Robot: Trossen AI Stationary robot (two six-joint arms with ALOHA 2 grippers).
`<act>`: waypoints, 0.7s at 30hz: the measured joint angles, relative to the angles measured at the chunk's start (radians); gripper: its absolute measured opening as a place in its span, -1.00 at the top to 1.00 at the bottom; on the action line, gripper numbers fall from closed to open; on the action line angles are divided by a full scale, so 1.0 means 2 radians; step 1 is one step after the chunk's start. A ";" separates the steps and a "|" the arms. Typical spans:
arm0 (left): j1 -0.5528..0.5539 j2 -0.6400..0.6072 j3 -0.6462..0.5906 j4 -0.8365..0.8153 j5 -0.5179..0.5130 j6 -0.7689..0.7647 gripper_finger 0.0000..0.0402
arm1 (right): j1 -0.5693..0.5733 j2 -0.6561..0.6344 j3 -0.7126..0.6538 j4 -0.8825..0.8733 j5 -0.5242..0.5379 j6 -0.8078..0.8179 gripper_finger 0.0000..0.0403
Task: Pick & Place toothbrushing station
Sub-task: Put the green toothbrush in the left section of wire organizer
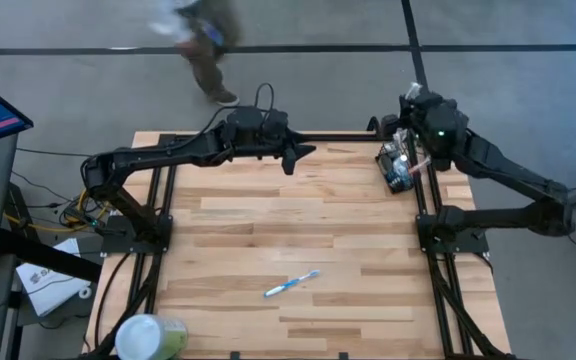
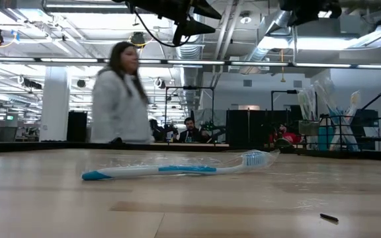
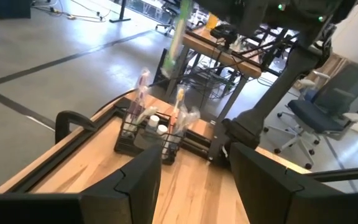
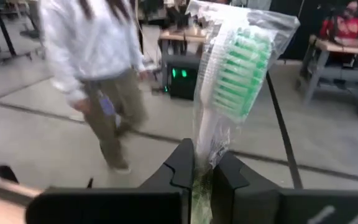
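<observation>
Green-bristled toothbrush in clear wrap (image 4: 232, 81): pinched upright in my right gripper (image 4: 205, 167); jaws nearly closed on the handle, head up; likely so it can go handle-first into a slot
Right gripper position: raised at the table's far right corner, just over the station (image 1: 400, 166); wrist nearly level, pointing out past the far edge
Station: small black wire upright holder (image 3: 145, 134) on the far right edge of the pale wooden table (image 1: 298, 240); wrapped brushes already stand in it; I judge it is the drop target
Left gripper (image 3: 192, 180): fingers partly open, holding nothing; hovers high over the far middle, facing the station; waiting
Blue-and-white toothbrush (image 1: 291, 284): flat on the wood near the front, well apart from the station; not yet picked
Pale-green round cup with white lid (image 1: 148, 337): front left corner; untouched
Background: person (image 2: 119, 96) walking beyond the table
</observation>
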 joint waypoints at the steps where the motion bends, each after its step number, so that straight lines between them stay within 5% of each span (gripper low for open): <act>1: 0.000 0.000 0.000 -0.001 0.000 0.000 0.07 | -0.003 -0.007 -0.011 0.017 -0.005 -0.007 0.93; 21: 0.000 0.000 0.000 -0.003 -0.003 0.000 0.07 | -0.050 -0.012 -0.125 0.039 0.030 0.043 0.93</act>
